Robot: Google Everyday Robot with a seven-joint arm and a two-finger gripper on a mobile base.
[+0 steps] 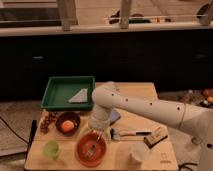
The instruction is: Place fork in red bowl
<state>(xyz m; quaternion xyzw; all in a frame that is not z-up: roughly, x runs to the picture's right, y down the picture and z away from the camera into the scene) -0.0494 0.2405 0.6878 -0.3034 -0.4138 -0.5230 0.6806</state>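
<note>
The red bowl (91, 150) sits on the wooden table near its front edge, left of centre. A slim pale fork (91, 149) lies inside the bowl. My gripper (99, 134) hangs from the white arm, just above the bowl's far right rim. It points down and is close to the fork's upper end. I cannot tell whether it touches the fork.
A dark brown bowl (67, 123) holding an orange thing stands left of the gripper. There is a small green cup (51, 149) at front left and a green tray (68, 92) at the back. A dark-handled utensil (131, 133), a white cup (138, 151) and a brown block (155, 137) lie to the right.
</note>
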